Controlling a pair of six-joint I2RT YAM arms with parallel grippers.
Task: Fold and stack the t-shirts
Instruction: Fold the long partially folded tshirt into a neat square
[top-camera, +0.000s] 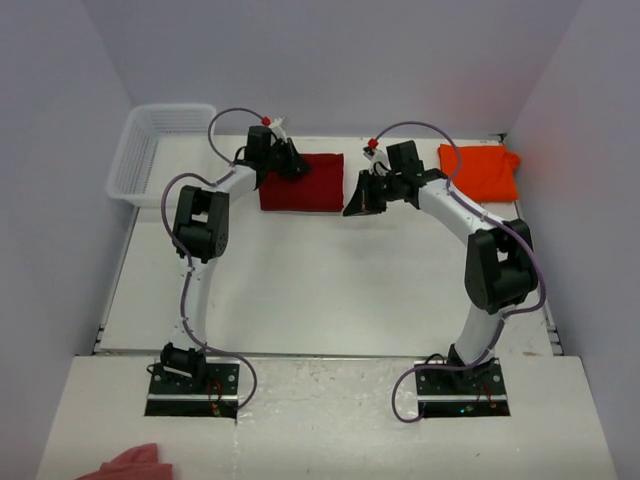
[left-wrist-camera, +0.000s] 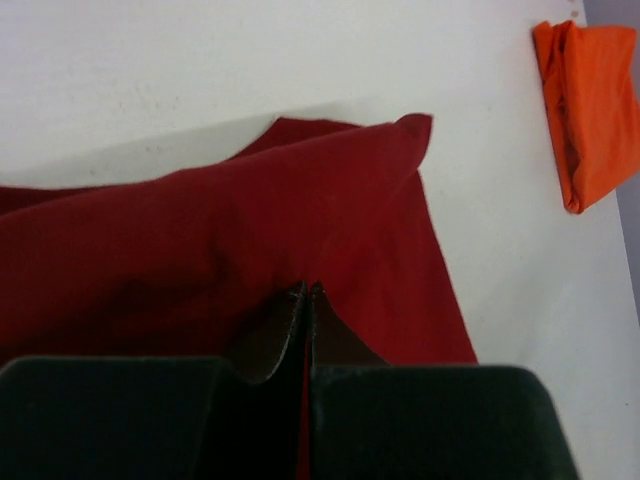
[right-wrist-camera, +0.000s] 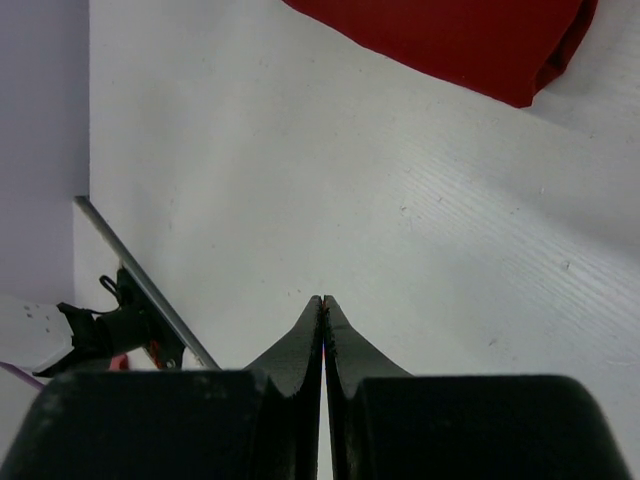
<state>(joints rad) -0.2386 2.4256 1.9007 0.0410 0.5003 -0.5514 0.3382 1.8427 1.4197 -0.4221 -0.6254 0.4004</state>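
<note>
- Shirts first: the dark crimson t-shirt (top-camera: 305, 185) lies as a folded rectangle toward 12 o'clock on the tabletop (top-camera: 320, 290). The orange t-shirt (top-camera: 480, 170) sits folded at 2 o'clock near the far right corner, well apart from the crimson one
- The left end effector (top-camera: 296, 166) is over the crimson shirt's 10 o'clock corner and is clenched
- In the left wrist view its fingertips (left-wrist-camera: 288, 322) meet right at the cloth, where the top layer rises in a soft ridge. Whether any cloth is pinched between them cannot be told
- In that same view the orange shirt shows at 2 o'clock, lying on bare white surface
- The right end effector (top-camera: 356, 205) hangs just beside the crimson shirt's 3 o'clock edge, between the two shirts. It is clenched on nothing, with bare tabletop below it
- The right wrist view shows a rounded corner of the crimson shirt at 1 o'clock, apart from the closed fingers
- A white mesh basket (top-camera: 160, 150) stands at 10 o'clock, at the tabletop's far left corner
- A pale pink cloth (top-camera: 135, 463) lies at 7 o'clock on the near ledge, in front of the left arm's base
</note>
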